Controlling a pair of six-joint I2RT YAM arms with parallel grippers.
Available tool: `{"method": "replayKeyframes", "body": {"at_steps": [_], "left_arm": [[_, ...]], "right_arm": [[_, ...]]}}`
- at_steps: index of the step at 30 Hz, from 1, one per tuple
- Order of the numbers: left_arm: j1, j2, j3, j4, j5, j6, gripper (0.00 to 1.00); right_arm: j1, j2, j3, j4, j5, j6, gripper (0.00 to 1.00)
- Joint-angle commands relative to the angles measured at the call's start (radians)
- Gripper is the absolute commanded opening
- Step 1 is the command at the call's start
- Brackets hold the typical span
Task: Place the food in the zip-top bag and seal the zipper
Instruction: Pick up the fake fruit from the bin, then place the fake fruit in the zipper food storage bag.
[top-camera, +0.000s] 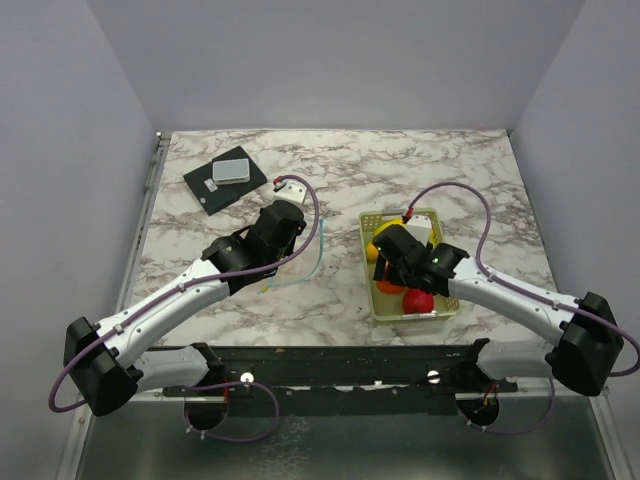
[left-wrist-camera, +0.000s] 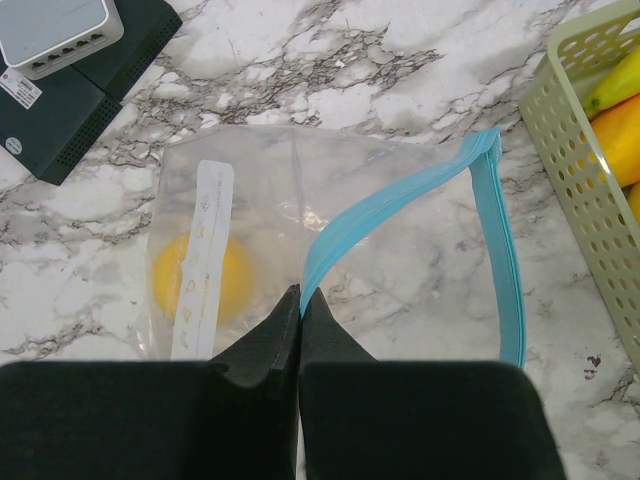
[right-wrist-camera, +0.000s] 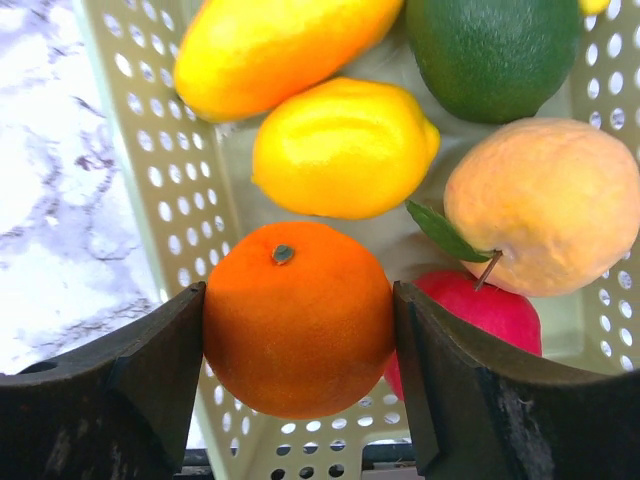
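The clear zip-top bag (left-wrist-camera: 300, 210) lies on the marble, mouth open, its light blue zipper (left-wrist-camera: 500, 250) curving along the right edge. One yellow fruit (left-wrist-camera: 200, 275) sits inside the bag. My left gripper (left-wrist-camera: 300, 300) is shut on the near blue lip of the bag; it shows in the top view (top-camera: 285, 222). My right gripper (right-wrist-camera: 298, 330) is down in the mesh basket, both fingers pressed on an orange ball (right-wrist-camera: 298, 315). Beside the ball lie a lemon (right-wrist-camera: 345, 150), a yellow banana-like piece (right-wrist-camera: 270, 50), a red apple (right-wrist-camera: 480, 310), a peach-coloured fruit (right-wrist-camera: 545, 205) and a green fruit (right-wrist-camera: 490, 50).
The pale green mesh basket (top-camera: 444, 306) stands right of centre and shows at the right edge of the left wrist view (left-wrist-camera: 575, 170). A black box with a grey device (top-camera: 225, 178) lies at the back left. A small white camera sits on the left gripper.
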Motion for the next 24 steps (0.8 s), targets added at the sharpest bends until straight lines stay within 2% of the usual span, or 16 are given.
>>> {"method": "replayKeyframes", "body": {"at_steps": [1, 6, 12, 24], "left_arm": [[-0.006, -0.001, -0.013, 0.017, 0.006, 0.007, 0.0], [-0.006, 0.0, -0.012, 0.017, 0.008, 0.008, 0.0], [-0.006, 0.003, -0.013, 0.017, 0.009, 0.008, 0.0], [-0.005, -0.006, -0.012, 0.017, 0.007, 0.008, 0.0]], "right_arm": [[-0.004, -0.05, 0.068, -0.055, 0.048, -0.024, 0.3], [-0.004, -0.081, 0.13, -0.039, 0.017, -0.059, 0.3], [-0.004, -0.088, 0.191, 0.045, -0.089, -0.11, 0.3], [0.004, -0.02, 0.279, 0.232, -0.292, -0.134, 0.28]]}}
